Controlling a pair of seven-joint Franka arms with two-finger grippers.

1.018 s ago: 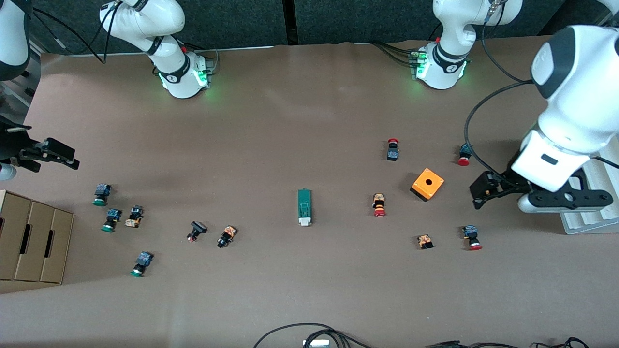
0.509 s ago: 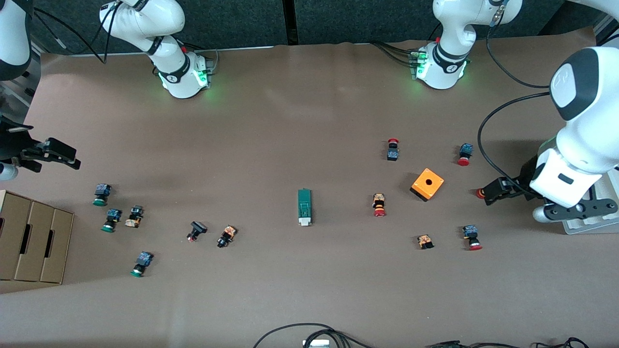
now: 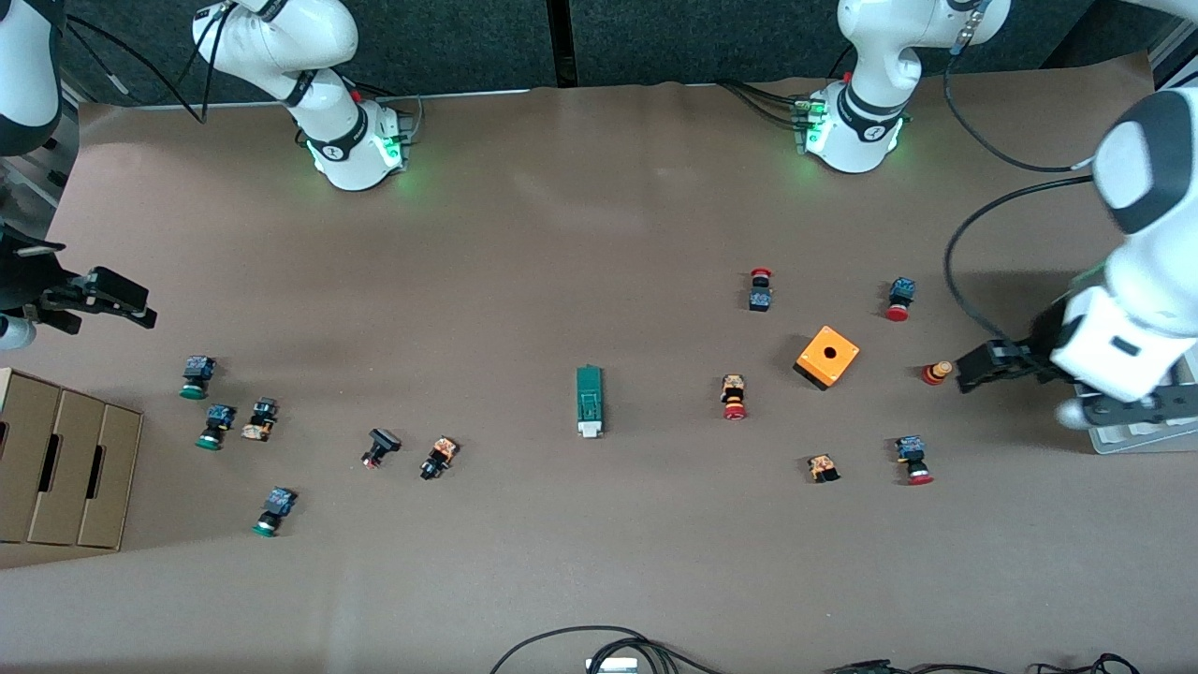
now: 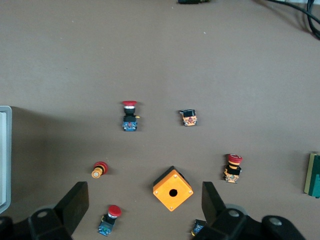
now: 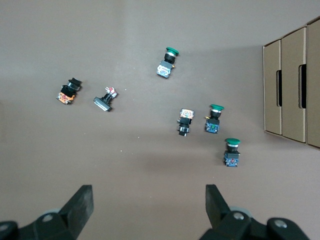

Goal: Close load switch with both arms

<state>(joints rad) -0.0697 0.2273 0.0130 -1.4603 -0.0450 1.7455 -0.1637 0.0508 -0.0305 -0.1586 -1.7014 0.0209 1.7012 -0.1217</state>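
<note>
The load switch, a narrow dark-green block with a white end, lies alone mid-table, white end toward the front camera. Its green edge shows in the left wrist view. My left gripper is open and empty, over the table toward the left arm's end, beside a small red-capped button. In its wrist view the left gripper has its jaws wide apart. My right gripper is open and empty, over the table at the right arm's end. Its wrist view shows the right gripper with jaws apart over the table with several small buttons.
An orange cube with a hole and several red-capped buttons lie toward the left arm's end. Several green-capped buttons and cardboard boxes are at the right arm's end. A white tray lies under the left arm. Cables lie at the near edge.
My left arm has drawn back toward its end of the table, away from the orange cube, uncovering a red button. The right arm and the load switch have not moved.
</note>
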